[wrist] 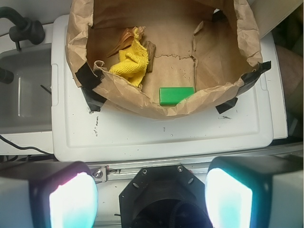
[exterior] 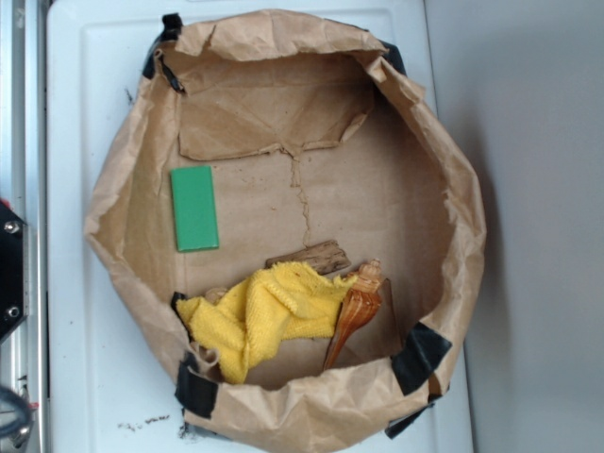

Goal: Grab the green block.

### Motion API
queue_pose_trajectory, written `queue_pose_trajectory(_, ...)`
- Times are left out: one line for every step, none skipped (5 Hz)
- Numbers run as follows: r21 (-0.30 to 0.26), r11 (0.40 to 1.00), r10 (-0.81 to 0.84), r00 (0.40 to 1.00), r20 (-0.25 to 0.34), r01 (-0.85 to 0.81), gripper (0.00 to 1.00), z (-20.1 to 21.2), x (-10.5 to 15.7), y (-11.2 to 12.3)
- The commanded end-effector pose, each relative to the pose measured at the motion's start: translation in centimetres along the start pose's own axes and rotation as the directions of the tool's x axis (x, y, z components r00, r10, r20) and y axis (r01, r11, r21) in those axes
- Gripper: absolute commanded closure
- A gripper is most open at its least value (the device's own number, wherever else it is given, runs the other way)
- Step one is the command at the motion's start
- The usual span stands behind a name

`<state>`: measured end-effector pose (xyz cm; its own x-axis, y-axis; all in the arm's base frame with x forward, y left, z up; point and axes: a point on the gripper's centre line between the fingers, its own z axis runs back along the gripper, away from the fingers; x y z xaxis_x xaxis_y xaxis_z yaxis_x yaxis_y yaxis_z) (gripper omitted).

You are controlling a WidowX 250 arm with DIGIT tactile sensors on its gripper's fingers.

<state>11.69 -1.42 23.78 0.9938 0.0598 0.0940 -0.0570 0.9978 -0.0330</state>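
The exterior view looked straight down from above, close enough that the paper-lined basin filled most of the frame, with the white tabletop showing only at the margins. The wrist view sat behind the gripper, looking forward and downward from farther back, outside the basin's near rim (its two finger pads filled the lower corners, set well apart). Both views shared the basin interior: the green block, the yellow cloth and the black tape patches. The wrist view was rotated relative to the exterior view.
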Motion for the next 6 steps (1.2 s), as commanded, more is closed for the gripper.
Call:
queue_pose_trajectory(0.0,1.0,0.0,1.0,0.0,0.0,0.0,0.0,0.0,0.0)
queue_pose_trajectory(0.031,0.988,0.155,0.986,-0.057,-0.153,0.0,-1.7,4.9,0.9)
queue_pose_trajectory(0.043,0.931,0.364,0.93,-0.047,-0.362,0.0,-4.2,9.4,2.3)
queue_pose_trajectory(0.13,0.811,0.584,0.805,-0.108,-0.571,0.0,-7.4,13.0,4.1)
queue_pose_trajectory(0.13,0.811,0.584,0.805,-0.108,-0.571,0.0,-7.4,13.0,4.1)
queue_pose_trajectory(0.13,0.811,0.584,0.805,-0.108,-0.571,0.0,-7.4,13.0,4.1)
